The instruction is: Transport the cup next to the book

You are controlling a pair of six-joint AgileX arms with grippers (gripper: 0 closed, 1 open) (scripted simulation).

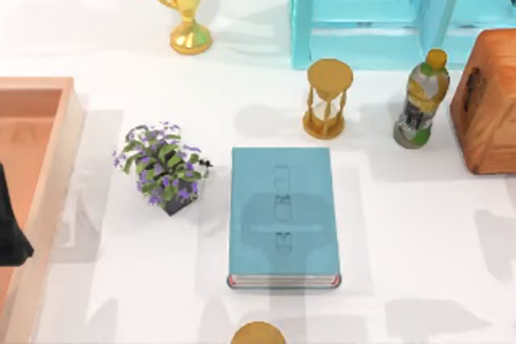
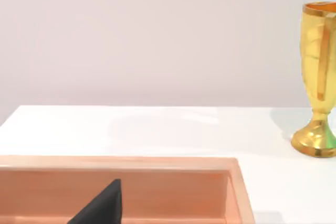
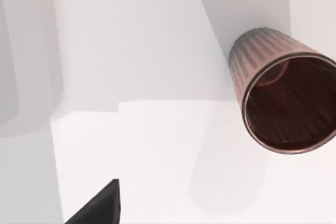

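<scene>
white table [image 1: 419,255] underfoot of everything, brightly lit, crossed by soft grey shadows. pale wall [image 2: 157,35] behind, plain, grey-pink. at 1 o'clock, a turquoise shelf unit [image 1: 379,14] against the far edge. at 9 o'clock, a shallow terracotta-pink wooden tray [image 1: 48,191] along the left side. at 3 o'clock, a brown wooden box [image 1: 488,102] at the right edge.
</scene>
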